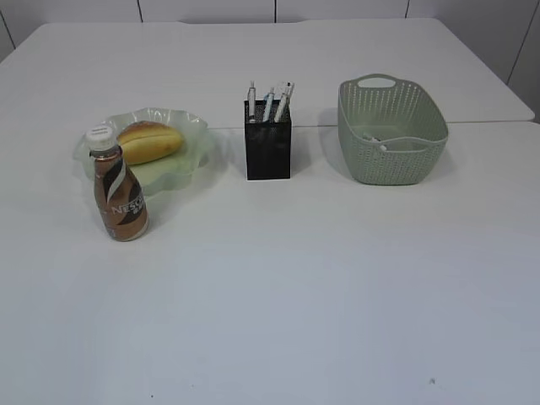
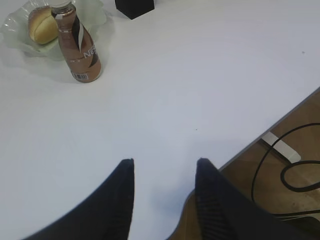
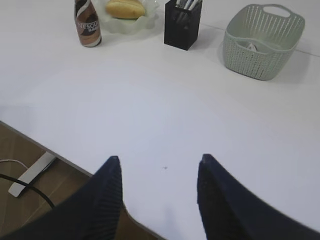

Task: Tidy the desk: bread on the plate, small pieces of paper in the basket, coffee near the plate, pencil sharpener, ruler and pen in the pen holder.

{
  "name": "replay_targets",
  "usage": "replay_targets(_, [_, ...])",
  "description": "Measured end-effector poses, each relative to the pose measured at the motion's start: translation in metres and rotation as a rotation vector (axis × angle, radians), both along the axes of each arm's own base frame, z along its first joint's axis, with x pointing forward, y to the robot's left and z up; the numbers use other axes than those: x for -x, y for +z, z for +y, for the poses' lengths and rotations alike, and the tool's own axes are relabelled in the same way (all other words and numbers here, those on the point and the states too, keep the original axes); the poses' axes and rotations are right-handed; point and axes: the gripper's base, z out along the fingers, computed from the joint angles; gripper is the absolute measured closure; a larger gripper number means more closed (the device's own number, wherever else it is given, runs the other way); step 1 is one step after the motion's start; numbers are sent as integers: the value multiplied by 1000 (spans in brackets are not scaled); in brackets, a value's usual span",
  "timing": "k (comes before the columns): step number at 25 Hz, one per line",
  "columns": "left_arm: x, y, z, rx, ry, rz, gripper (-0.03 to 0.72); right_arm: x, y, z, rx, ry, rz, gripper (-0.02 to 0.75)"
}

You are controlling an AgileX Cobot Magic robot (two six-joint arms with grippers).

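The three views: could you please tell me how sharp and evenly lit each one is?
Exterior view: soft, even light; faint shadows beside the pen holder and basket. Left wrist view: bottle fairly sharp, near tool slightly blurred. Right wrist view: tool soft-edged, table bright, no harsh glare.

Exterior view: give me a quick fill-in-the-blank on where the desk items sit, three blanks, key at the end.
1. The bread lies on the ____.
2. The coffee bottle stands upright in front of the plate, with its white cap ____.
3. The pens stand in the black ____.

Missing words: plate; on; pen holder
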Motion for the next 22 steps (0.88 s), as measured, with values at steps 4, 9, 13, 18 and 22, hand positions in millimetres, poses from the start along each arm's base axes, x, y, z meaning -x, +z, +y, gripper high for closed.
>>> replay_targets(4, [0,0,0,0,0,0,408,-9,-10,5,-13,8,-5,345])
replay_targets(9, [0,0,0,0,0,0,416,-12,-18,6,12,16,33,345])
replay_targets(13, [0,0,0,9,6,5,419,-12,-25,6,31,20,71,345])
replay_targets(18, [0,0,0,33,22,20,420,-12,-25,6,32,20,73,345])
replay_targets(22, [0,0,0,37,24,22,420,-12,-25,6,32,20,73,345])
